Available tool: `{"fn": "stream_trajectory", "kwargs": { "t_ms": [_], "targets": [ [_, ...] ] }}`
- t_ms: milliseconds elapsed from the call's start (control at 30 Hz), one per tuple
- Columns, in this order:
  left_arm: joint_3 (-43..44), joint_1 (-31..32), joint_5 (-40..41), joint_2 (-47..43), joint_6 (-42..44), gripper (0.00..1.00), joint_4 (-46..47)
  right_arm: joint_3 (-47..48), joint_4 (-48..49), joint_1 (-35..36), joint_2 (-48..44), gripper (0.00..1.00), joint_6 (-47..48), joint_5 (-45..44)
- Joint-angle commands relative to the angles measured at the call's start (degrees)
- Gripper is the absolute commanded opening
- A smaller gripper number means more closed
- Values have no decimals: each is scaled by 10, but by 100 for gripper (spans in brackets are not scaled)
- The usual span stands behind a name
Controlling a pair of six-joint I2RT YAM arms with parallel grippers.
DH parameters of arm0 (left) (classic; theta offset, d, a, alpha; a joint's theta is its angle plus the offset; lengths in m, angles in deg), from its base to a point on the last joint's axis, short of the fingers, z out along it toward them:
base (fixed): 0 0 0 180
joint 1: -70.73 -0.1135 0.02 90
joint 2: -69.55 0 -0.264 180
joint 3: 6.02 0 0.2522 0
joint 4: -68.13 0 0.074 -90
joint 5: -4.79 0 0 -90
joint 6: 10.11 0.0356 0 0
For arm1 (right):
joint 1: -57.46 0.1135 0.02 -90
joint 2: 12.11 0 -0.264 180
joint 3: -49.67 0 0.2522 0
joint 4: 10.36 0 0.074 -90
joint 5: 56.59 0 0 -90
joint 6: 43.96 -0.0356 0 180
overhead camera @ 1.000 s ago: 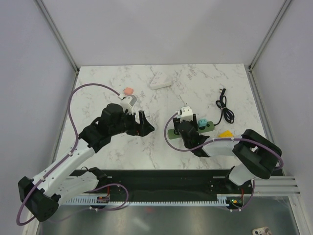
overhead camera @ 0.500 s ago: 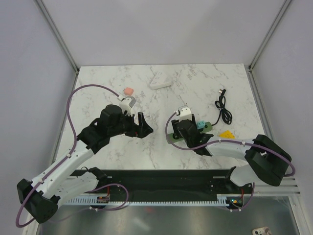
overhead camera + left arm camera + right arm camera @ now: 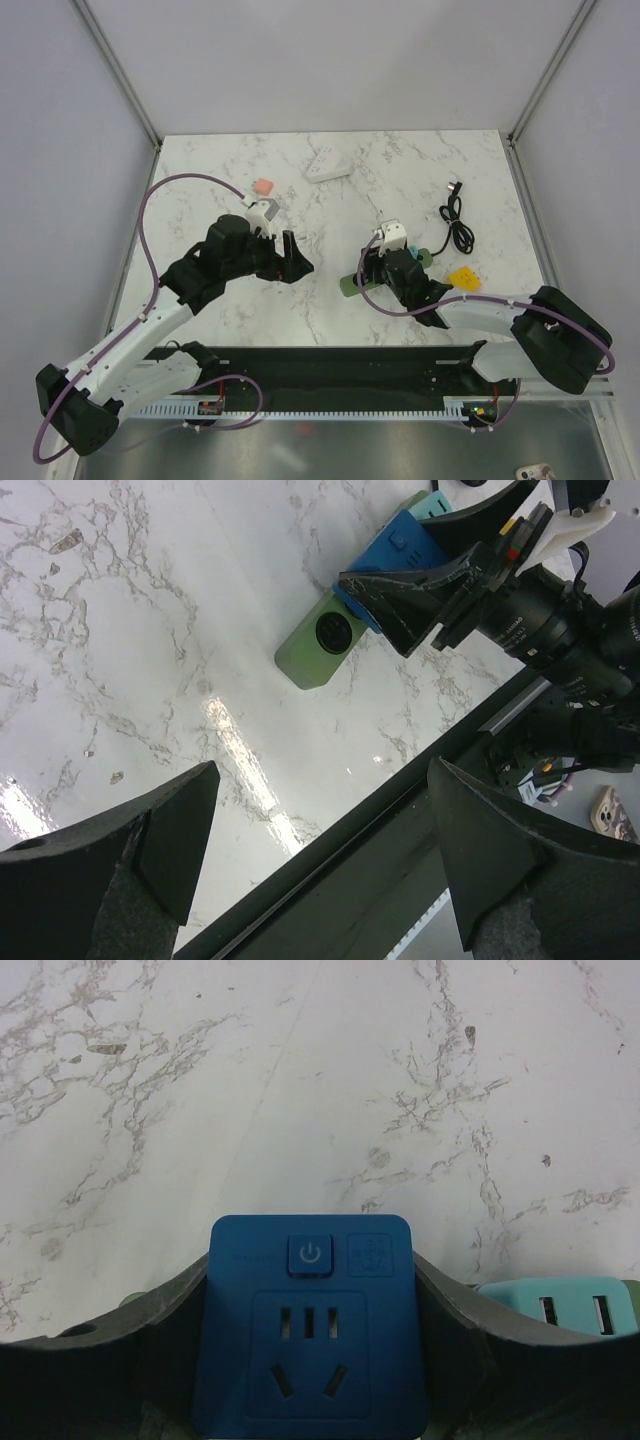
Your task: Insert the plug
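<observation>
My right hand point(image 3: 310, 1360) squeezes the blue plug point(image 3: 310, 1330) from both sides. The plug sits on the green power strip point(image 3: 325, 645). I think a push down is left, then letting go. My left hand point(image 3: 320, 780) hangs wide apart and holds nothing.

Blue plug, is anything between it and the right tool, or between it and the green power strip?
Nothing visible. The right tool clasps the bright-blue cube-shaped plug on both sides, and the plug sits directly on the green plastic power strip, beside a teal block. Whether it is fully seated cannot be told.
</observation>
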Motion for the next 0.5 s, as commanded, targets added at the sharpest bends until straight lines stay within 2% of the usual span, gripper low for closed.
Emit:
{"fn": "stream_trajectory", "kwargs": {
  "t_ms": [0, 67, 467],
  "targets": [
    [-2, -4, -5, 0, 3, 92, 22, -37, 36, -2, -4, 6, 23, 23],
    [-4, -4, -4, 1, 3, 92, 22, -44, 49, -3, -7, 0, 31, 17],
    [-10, -4, 5, 5, 3, 92, 25, -52, 57, -4, -48, 0, 22, -17]
  ]
}}
